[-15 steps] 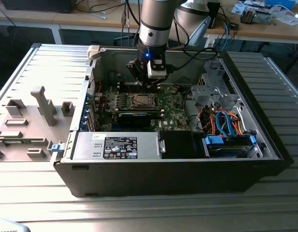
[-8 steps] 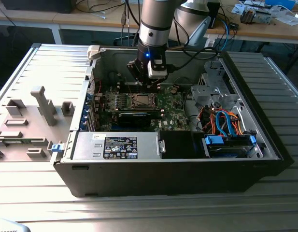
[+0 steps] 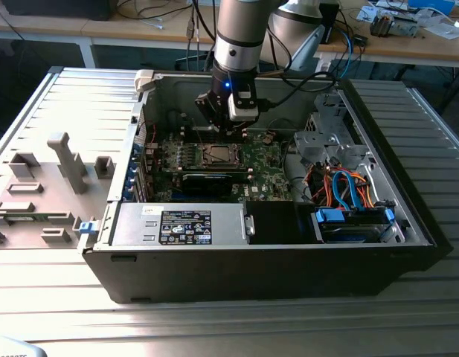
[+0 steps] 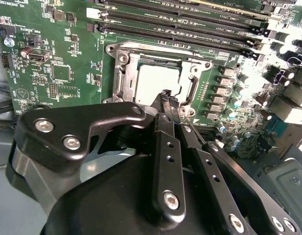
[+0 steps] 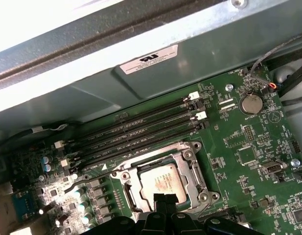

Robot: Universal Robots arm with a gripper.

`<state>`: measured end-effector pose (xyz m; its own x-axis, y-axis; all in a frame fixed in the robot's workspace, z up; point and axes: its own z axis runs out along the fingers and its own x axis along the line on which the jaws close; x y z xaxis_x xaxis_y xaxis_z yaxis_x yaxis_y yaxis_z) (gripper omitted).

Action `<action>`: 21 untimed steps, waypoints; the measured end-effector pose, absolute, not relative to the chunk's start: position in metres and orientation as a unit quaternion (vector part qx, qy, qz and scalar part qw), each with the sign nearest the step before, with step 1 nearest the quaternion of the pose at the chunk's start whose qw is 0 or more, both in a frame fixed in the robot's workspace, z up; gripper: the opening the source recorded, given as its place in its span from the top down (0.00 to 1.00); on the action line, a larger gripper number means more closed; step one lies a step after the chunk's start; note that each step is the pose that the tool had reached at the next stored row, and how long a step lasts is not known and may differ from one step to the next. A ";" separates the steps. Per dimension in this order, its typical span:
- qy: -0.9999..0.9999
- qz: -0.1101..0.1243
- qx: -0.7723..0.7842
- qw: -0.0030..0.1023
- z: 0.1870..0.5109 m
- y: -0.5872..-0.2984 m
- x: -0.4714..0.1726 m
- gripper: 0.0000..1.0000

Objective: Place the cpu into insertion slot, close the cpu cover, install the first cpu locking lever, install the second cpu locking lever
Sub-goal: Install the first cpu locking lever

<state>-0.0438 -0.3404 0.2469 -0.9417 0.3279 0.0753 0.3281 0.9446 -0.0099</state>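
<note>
As catalogued near to far: grey power supply (image 3: 225, 223) at case front, one white and one black printed sticker, lettering not legible. Beyond, green motherboard (image 3: 262, 160) with white silk-screen print; cpu (image 4: 158, 81) seated in insertion slot (image 3: 218, 155), cpu cover (image 4: 160, 59) flat around it. Gripper (image 4: 166, 95) over cpu's edge, fingers pressed together, gripping nothing. Farthest, white sticker (image 5: 148, 58) on case wall.

Ribbed metal table (image 3: 214, 327) bears an open computer case (image 3: 251, 271)
</note>
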 end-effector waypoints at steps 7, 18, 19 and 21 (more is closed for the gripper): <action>-0.986 -0.001 -0.160 0.038 0.247 -0.340 -0.044 0.89; -0.991 -0.001 -0.128 0.038 0.247 -0.340 -0.044 0.89; -0.991 -0.001 -0.127 0.038 0.247 -0.340 -0.044 0.89; -0.991 -0.001 -0.126 0.038 0.247 -0.340 -0.044 0.89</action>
<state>-0.0438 -0.3404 0.2469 -0.9654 0.2493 0.0761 0.2495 0.9683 -0.0071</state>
